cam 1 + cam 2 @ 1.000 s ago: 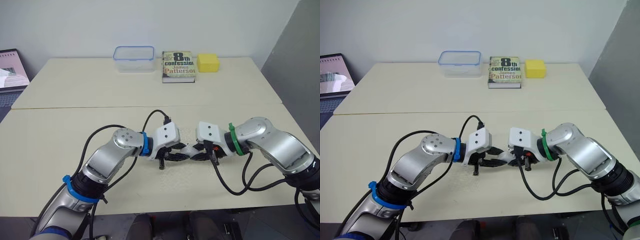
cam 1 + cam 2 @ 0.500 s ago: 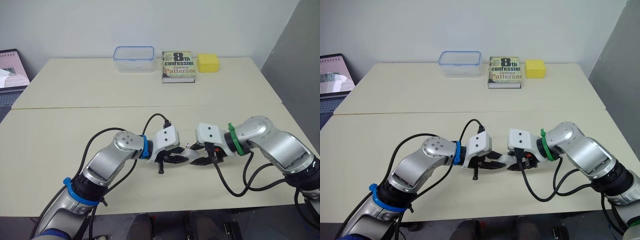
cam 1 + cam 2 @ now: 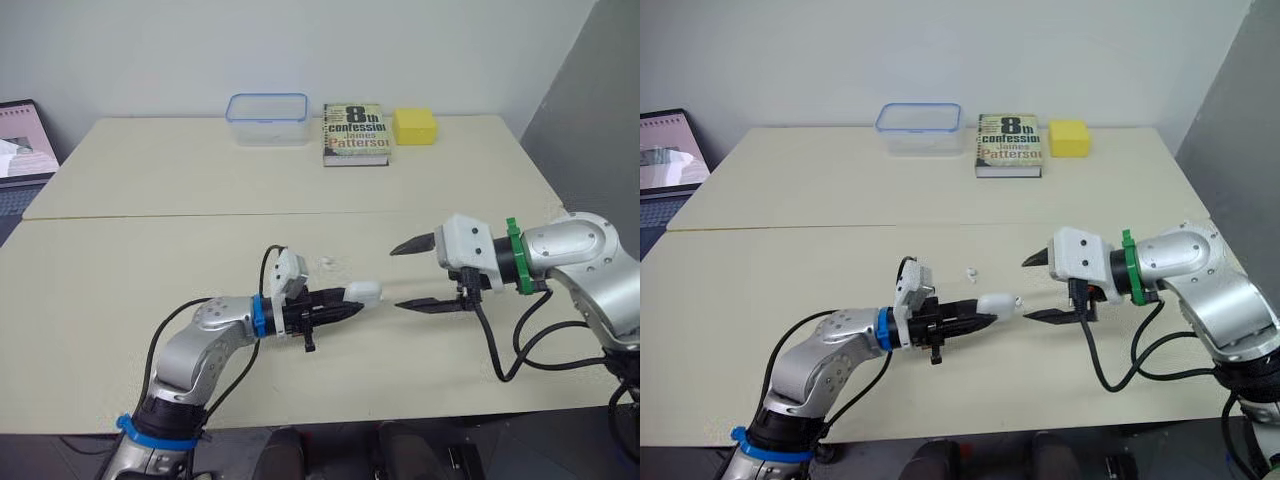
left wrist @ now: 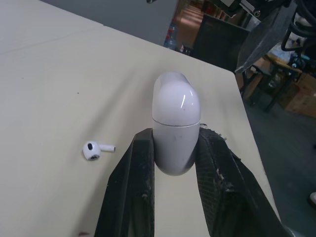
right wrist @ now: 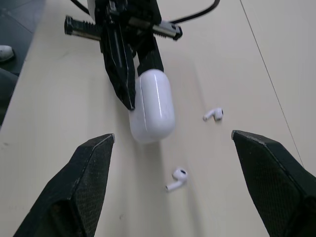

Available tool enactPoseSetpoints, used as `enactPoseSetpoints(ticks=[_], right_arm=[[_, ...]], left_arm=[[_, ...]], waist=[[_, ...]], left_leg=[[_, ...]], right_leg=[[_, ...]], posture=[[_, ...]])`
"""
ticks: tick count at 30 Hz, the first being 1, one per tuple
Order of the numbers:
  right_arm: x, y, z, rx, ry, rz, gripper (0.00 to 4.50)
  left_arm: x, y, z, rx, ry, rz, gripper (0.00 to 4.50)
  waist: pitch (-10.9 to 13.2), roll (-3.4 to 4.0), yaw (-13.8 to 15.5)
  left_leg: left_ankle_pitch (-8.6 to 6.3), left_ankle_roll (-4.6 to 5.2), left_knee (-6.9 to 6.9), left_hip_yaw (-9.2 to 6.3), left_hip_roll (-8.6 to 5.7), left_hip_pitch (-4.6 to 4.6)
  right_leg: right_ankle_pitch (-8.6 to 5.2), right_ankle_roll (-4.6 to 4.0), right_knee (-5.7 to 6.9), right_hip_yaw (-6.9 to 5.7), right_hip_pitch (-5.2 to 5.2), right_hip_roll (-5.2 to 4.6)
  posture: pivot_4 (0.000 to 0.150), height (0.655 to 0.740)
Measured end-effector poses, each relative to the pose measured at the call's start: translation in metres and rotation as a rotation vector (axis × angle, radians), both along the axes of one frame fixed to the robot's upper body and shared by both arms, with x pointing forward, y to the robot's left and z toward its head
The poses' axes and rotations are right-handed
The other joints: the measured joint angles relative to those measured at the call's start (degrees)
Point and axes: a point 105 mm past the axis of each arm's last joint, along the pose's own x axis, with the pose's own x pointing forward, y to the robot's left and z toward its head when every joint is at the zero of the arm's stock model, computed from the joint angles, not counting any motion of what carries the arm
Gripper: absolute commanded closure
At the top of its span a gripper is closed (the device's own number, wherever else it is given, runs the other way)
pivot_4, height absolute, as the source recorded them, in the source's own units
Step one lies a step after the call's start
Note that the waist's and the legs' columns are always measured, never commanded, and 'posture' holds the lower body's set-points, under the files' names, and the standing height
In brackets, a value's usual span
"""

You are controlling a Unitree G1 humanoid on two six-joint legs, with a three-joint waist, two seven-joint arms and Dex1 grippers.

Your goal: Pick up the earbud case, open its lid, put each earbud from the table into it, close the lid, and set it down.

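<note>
Left gripper (image 3: pixel 341 303) clamped the lower half of the white earbud case (image 4: pixel 175 129), lid shut. Right gripper (image 3: pixel 395 278) was spread wide, facing the case and apart from it. One earbud (image 5: pixel 214 114) and a second earbud (image 5: pixel 177 178) lay on the table (image 3: pixel 150 230) near the case, which possibly hung just above the table.

Cream table (image 3: pixel 150 200), seam across mid. Far edge: clear box (image 3: pixel 267 117) w/ blue rim at 11 o'clock, book (image 3: pixel 356 132) lying flat at 12, yellow block (image 3: pixel 414 126) just beside book at 1. Open laptop (image 3: pixel 22 150) at 10.
</note>
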Motion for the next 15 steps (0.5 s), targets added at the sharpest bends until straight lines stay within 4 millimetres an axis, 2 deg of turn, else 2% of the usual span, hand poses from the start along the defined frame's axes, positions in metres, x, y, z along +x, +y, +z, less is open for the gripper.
enactPoseSetpoints(ticks=[6,15], right_arm=[[0.002,0.012,-0.004,0.043,-0.006,-0.01,0.52],[0.012,0.013,-0.017,0.031,0.019,-0.028,0.52]], left_arm=[[-0.002,-0.002,0.006,-0.024,-0.049,-0.016,3.72],[-0.005,-0.002,0.003,0.024,-0.093,-0.047,3.72]], waist=[[0.0,0.0,-0.02],[0.0,0.0,-0.02]], left_leg=[[0.0,0.0,0.07,0.02,-0.06,0.14],[0.0,0.0,0.07,-0.01,-0.04,0.14]], right_leg=[[0.0,0.01,-0.08,0.01,0.22,-0.06],[0.01,0.01,-0.06,-0.02,0.22,-0.05]], posture=[[0.15,0.7302],[0.15,0.7302]])
